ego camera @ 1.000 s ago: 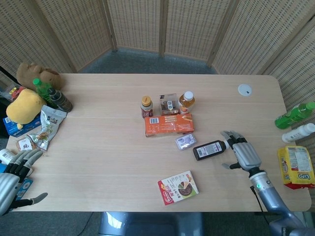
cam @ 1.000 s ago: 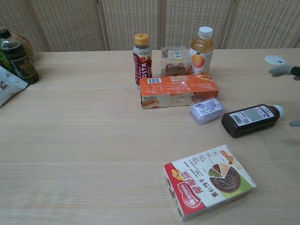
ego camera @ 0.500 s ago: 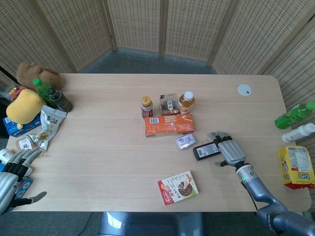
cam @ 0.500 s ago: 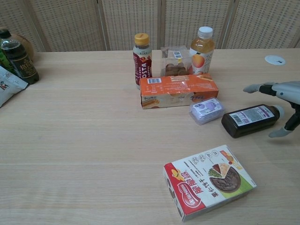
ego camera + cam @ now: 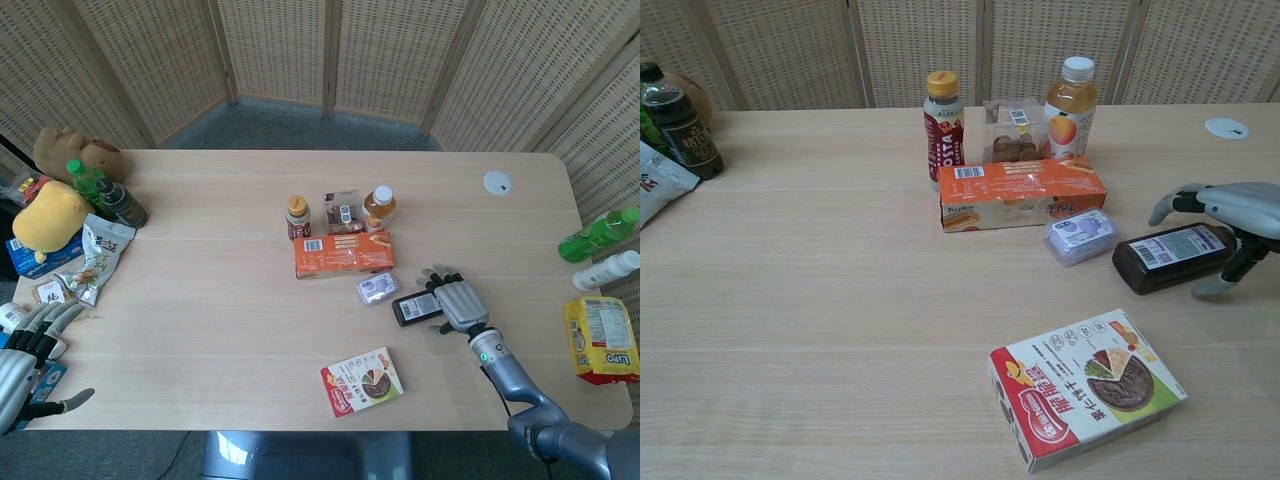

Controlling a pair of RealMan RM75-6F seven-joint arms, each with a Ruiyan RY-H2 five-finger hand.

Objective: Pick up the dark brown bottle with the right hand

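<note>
The dark brown bottle (image 5: pixel 414 306) (image 5: pixel 1167 257) lies on its side right of centre, white label up, cap end pointing right. My right hand (image 5: pixel 458 303) (image 5: pixel 1230 220) hovers over its cap end, fingers spread and arched on the far side, thumb down on the near side. It holds nothing, and I cannot tell whether it touches the bottle. My left hand (image 5: pixel 22 360) hovers over the table's front left corner, fingers apart and empty.
A purple tub (image 5: pixel 1079 235), an orange box (image 5: pixel 1021 193), two upright bottles (image 5: pixel 944 124) (image 5: pixel 1071 101) and a clear biscuit box (image 5: pixel 1014 131) stand left of the brown bottle. A red snack box (image 5: pixel 1087 385) lies in front. Bottles and a yellow bag (image 5: pixel 603 338) line the right edge.
My right hand has moved left along the table, from beside the cap to over the bottle's cap end. The bottle and my left hand have stayed put.
</note>
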